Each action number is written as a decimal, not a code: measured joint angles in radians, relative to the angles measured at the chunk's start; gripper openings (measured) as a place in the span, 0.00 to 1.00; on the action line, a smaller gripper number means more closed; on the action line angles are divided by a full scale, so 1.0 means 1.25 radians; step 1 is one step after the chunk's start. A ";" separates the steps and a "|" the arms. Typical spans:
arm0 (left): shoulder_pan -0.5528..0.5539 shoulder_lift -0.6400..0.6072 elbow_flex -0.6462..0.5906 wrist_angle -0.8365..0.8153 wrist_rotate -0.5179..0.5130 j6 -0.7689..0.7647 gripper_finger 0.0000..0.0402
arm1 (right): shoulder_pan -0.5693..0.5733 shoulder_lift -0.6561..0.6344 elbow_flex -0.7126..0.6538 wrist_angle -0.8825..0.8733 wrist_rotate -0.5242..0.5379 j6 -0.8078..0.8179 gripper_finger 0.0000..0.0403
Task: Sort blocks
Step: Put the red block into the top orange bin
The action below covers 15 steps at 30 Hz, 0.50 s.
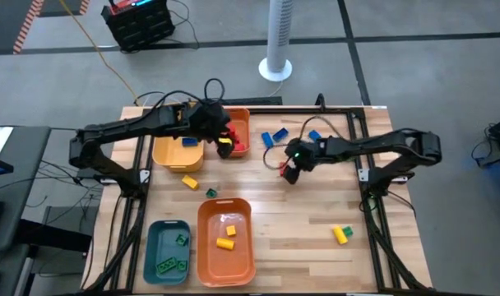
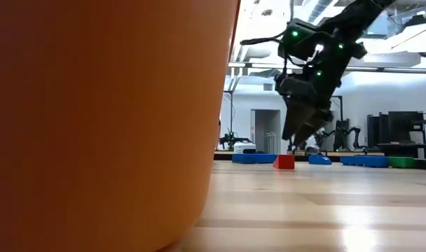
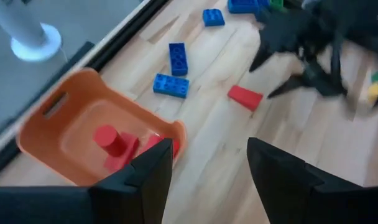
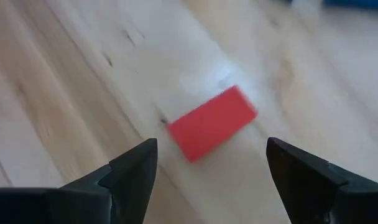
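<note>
Your right pincer [image 4: 207,171] hangs wide open just above a red block [image 4: 212,122] lying flat on the wooden worktop [image 1: 299,222], blue blocks [image 3: 171,85] nearby. Your left pincer [image 3: 207,168], open and empty, hovers beside the orange bin [image 3: 71,124] holding red blocks [image 3: 114,143].

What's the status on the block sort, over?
Right gripper open above red block. Left gripper open, empty, beside far orange bin. Nothing in the way.
</note>
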 joint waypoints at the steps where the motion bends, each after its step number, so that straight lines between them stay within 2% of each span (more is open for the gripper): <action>1: 0.000 0.000 0.000 0.000 0.002 -0.026 0.50 | 0.013 0.015 0.020 -0.020 0.023 0.033 0.76; 4: 0.000 0.000 0.001 -0.006 0.006 -0.059 0.50 | 0.046 0.065 0.100 -0.105 0.082 0.148 0.73; 9: 0.000 -0.001 0.001 -0.006 0.006 -0.028 0.50 | 0.065 0.161 0.205 -0.207 0.105 0.263 0.71; 15: 0.000 -0.044 0.001 -0.017 0.006 0.022 0.50 | 0.082 0.212 0.239 -0.197 0.119 0.426 0.71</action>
